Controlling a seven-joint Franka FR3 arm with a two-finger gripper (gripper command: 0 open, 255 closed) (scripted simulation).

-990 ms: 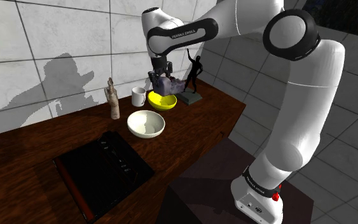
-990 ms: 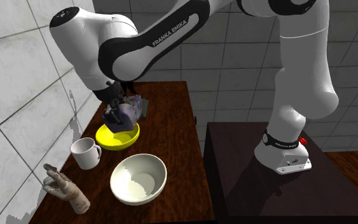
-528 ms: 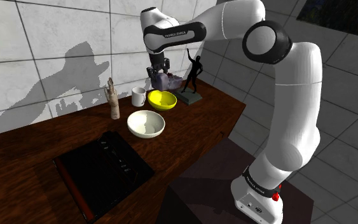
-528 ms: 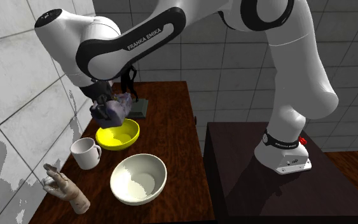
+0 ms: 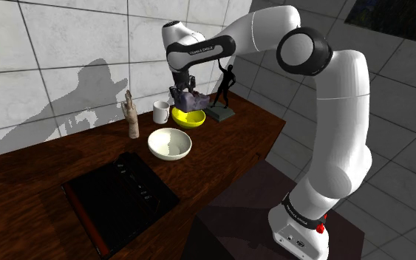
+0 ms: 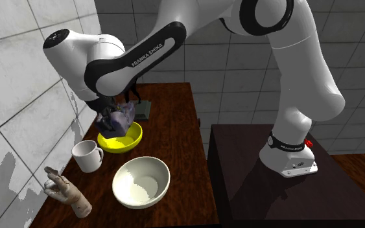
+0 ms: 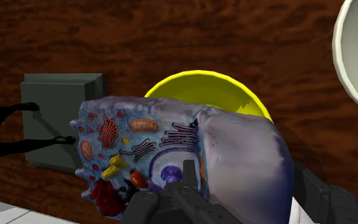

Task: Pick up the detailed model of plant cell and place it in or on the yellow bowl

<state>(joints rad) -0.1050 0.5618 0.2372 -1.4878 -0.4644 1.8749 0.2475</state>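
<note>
Fingers (image 7: pixel 327 200): clamped on cell (image 7: pixel 171 159), which fills the gap between them and juts past the tips.
Cell: aloft, just over bowl (image 7: pixel 222 89); in the shoulder view, at the bowl's 12 o'clock.
Step, as judged: placing. Centre over the hollow, lower gently, then open.
Mug (image 5: pixel 161 111) at the bowl's 9 o'clock, statue (image 5: pixel 224 89) at 3: keep clear.

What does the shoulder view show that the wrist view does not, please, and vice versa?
The shoulder view adds the wooden hand, the black book and the stand. The wrist view adds the painted organelles on the cell model. Both show the pincer clasping the cell model above the yellow bowl, with the white bowl and dark figurine.
</note>
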